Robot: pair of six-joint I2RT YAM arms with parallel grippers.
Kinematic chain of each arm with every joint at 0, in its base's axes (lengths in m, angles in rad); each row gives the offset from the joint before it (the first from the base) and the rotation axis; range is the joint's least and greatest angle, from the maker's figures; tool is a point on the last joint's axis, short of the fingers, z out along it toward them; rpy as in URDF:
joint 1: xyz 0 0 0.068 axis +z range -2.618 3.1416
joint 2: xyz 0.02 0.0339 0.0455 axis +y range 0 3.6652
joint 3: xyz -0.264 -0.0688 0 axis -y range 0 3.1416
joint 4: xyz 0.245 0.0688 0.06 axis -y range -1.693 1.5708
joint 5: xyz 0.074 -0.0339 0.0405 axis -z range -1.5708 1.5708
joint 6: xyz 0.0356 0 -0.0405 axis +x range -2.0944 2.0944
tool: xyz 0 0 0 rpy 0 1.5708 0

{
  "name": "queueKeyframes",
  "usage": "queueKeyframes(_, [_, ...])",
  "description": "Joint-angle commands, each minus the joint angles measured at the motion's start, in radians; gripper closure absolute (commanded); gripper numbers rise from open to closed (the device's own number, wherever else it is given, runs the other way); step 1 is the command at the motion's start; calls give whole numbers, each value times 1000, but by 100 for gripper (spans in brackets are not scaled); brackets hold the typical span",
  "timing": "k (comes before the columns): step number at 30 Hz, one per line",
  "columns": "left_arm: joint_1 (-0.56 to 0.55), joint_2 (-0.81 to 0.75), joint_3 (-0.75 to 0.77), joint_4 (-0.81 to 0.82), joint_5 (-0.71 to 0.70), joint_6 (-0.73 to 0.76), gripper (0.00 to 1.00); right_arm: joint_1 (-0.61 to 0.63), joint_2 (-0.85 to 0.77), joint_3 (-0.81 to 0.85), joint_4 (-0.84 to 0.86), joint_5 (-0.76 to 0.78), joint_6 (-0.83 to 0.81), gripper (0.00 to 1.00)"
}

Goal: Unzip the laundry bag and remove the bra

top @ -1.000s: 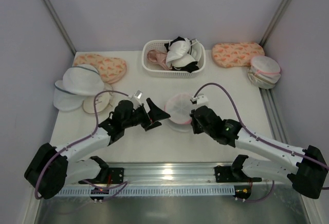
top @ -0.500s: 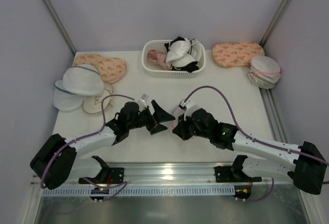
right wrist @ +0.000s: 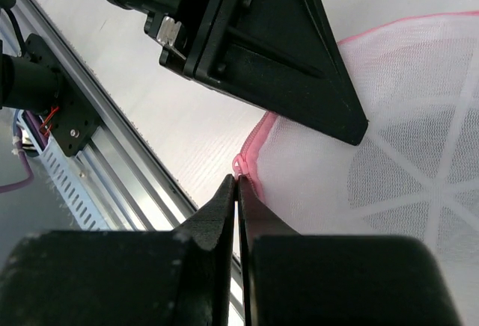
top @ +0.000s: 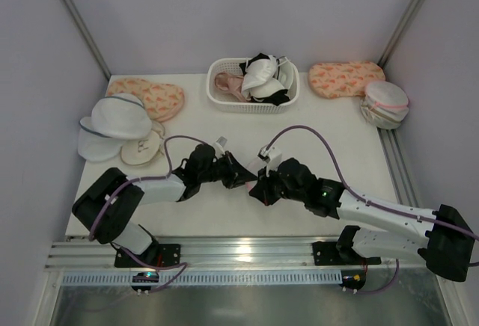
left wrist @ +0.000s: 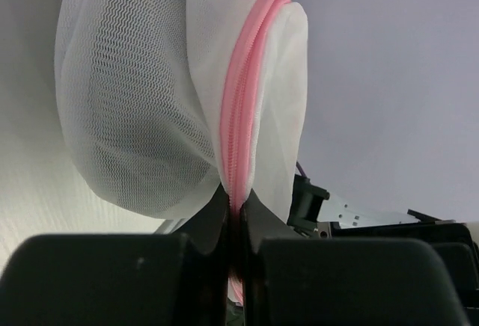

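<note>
Pink-rimmed white mesh, so took it for the laundry bag [left wrist: 127,109]: found it at the front middle of the worktop [top: 187,117], tipped up between the 2 grippers and almost hidden by them from above. Could not tell whether it was clear of the worktop.

Saw the left gripper [left wrist: 233,199] with jaws pressed together on the zipper rim [left wrist: 243,109], pinching the pink band itself. Traced that rim straight away from the left jaws, long axis in line with the fingers, dome bulging to 1 side.

Saw the right gripper [right wrist: 236,184] facing the left one nearly tip to tip, jaws pressed together right at the rim's edge, on the side toward the base rail. Could not tell whether a pull tab sat pinched there: too small.

Judged the right arm better placed to drag the slider, with the left as anchor. Judged the pull would need to run along the rim, away from the left pinch.

Noted 1 left finger [right wrist: 299,64] just beside the right tips, so little room for error there.

Noted, well apart at the back, a white basket [top: 218,100] of bras, a patterned pouch [top: 153,96] at back left, another patterned pouch [top: 346,78] at back right, and grey-blue-rimmed mesh domes [top: 112,120] at the left. Saw none of these near the jaws.
</note>
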Motion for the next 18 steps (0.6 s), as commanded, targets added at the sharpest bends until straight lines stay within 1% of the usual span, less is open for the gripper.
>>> queueKeyframes(1, [-6, 16, 28, 101, 21, -7, 100, 10, -40, 9, -4, 3, -15, 96])
queueKeyframes(7, [-4, 4, 31, 58, -5, 18, 100, 14, -23, 43, -114, 40, -11, 96])
queueKeyframes(14, [36, -9, 32, 16, 5, 53, 100, 46, 7, 63, -338, 67, 26, 96])
queueKeyframes(15, [48, -16, 34, 1, 8, 59, 100, 48, -5, 57, -358, 133, 46, 96])
queueKeyframes(18, [60, -26, 37, -37, 14, 88, 100, 48, -28, 63, -466, 217, 78, 96])
